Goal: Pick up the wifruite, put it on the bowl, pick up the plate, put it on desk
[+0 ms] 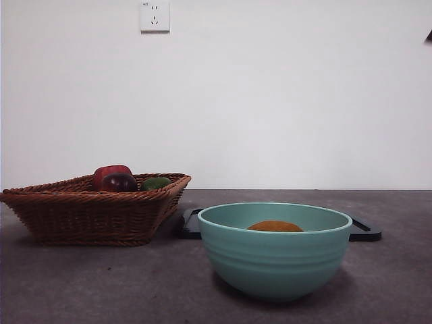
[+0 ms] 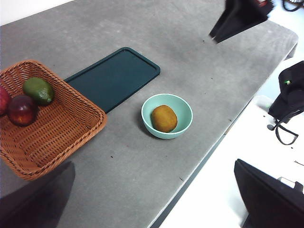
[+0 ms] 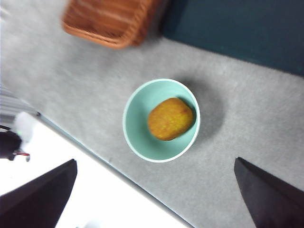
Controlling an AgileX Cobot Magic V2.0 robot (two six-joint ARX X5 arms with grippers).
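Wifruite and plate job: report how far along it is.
Done: the wifruite lies in the bowl on the desk. In hand: nothing; the right gripper hangs open to the right of the bowl, holding nothing, and the left gripper waits off to the side. Left: the plate step. The only flat piece is the dark tray beside the basket, lying on the desk untouched.

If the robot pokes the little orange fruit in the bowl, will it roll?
Probably a little: the wifruite looks oval and smooth. The bowl has curved walls that should stop it. It likely rocks rather than escapes.
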